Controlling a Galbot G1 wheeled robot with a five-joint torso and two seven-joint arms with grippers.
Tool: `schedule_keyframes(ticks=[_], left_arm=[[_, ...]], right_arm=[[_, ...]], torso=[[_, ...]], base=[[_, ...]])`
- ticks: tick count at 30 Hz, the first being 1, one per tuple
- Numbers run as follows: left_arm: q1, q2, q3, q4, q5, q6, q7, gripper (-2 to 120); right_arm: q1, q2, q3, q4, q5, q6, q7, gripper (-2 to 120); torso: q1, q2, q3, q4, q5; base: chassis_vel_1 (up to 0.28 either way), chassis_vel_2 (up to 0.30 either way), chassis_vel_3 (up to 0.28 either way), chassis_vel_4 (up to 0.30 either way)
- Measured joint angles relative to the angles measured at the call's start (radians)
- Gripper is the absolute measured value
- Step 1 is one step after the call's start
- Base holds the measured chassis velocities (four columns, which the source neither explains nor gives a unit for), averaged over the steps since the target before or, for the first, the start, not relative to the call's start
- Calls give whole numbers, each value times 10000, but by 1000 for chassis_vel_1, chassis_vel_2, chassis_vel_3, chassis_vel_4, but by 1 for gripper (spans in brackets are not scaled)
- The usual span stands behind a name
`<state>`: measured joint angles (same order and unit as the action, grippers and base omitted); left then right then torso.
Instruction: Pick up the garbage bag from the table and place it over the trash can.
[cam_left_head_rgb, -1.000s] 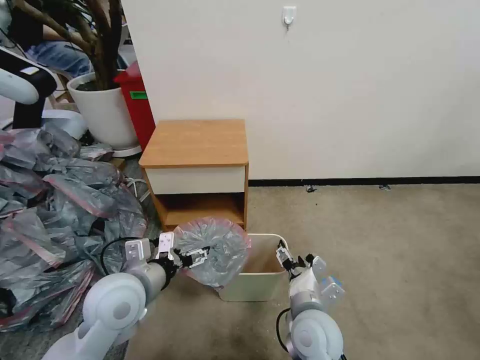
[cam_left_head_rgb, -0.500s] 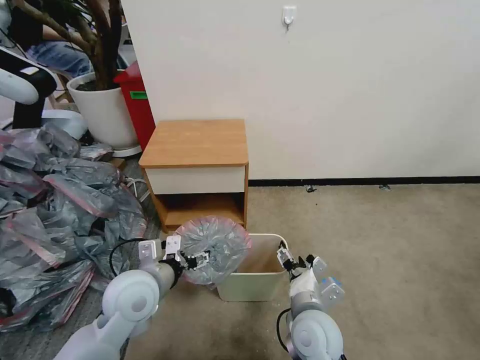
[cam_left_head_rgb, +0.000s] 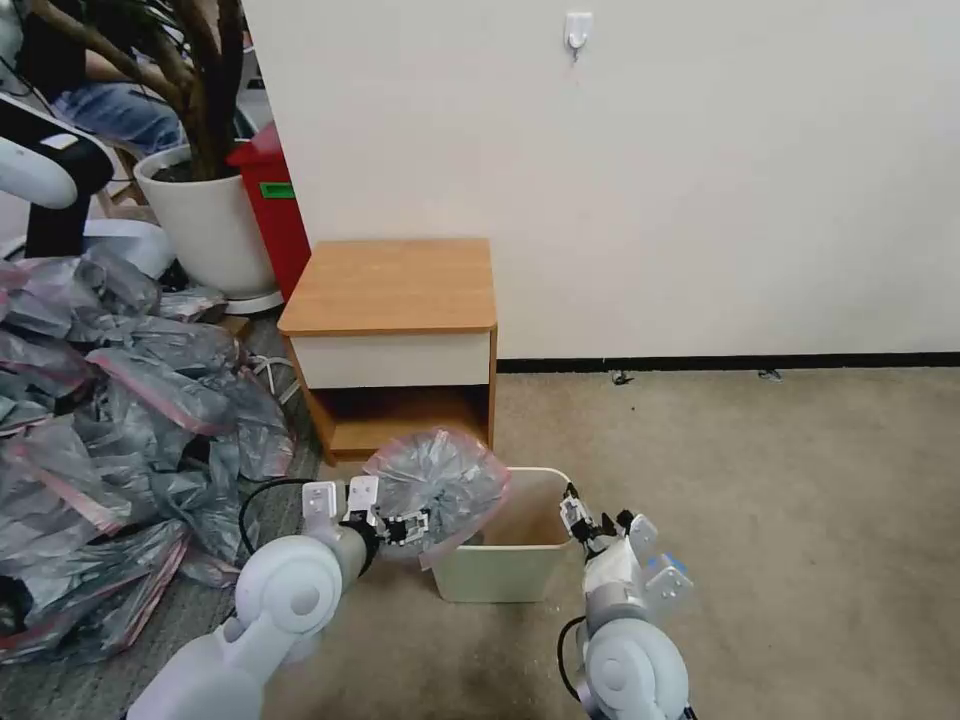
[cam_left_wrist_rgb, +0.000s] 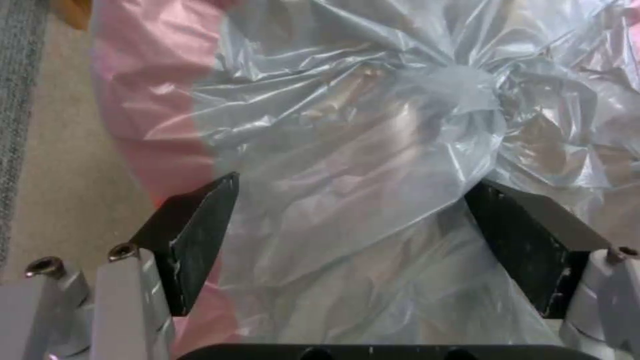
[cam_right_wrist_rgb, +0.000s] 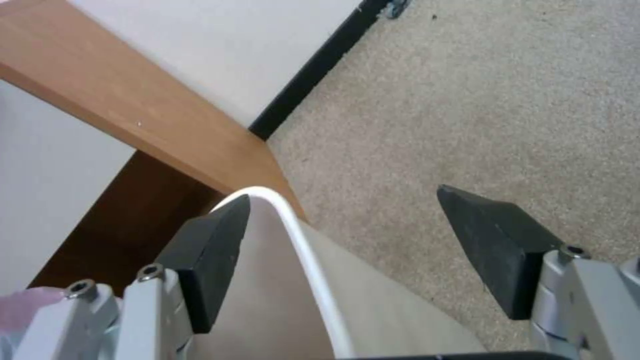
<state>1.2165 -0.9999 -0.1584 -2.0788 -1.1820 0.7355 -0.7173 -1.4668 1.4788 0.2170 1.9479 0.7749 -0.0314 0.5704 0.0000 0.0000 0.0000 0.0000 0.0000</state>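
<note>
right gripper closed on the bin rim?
No: in the right wrist view the right gripper has its jaws wide apart, straddling the trash can rim without clamping it.

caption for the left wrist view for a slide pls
Left gripper, fingers spread wide, with the crumpled grey, pink-rimmed garbage bag bunched between them.

— Where's the thin translucent grey plastic garbage bag with the pink rim (cam_left_head_rgb: 437, 482)?
— Bunched and puffed over the left rim of the small cream rectangular plastic trash can (cam_left_head_rgb: 520, 572).
— And the small light-brown wooden desk with a white drawer (cam_left_head_rgb: 395, 330)?
— Just behind the can, its top bare.
</note>
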Motion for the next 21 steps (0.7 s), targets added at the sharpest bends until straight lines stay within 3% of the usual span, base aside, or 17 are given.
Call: schedule_keyframes(ticks=[7, 14, 21], left_arm=[[-244, -89, 277, 240, -397, -1, -290, 80], [-539, -173, 519, 471, -634, -2, -437, 64], [-735, -218, 725, 616, -773, -2, -592, 63]], right_arm=[[-8, -10, 31, -39, -7, 31, 0, 73], [-8, -13, 60, -124, -49, 63, 0, 71], [-6, -6, 93, -174, -67, 92, 0, 70]], torso=[[0, 0, 0, 0, 0], [0, 0, 0, 0, 0], [0, 0, 0, 0, 0]], base=[[0, 0, 0, 0], [0, 0, 0, 0], [0, 0, 0, 0]])
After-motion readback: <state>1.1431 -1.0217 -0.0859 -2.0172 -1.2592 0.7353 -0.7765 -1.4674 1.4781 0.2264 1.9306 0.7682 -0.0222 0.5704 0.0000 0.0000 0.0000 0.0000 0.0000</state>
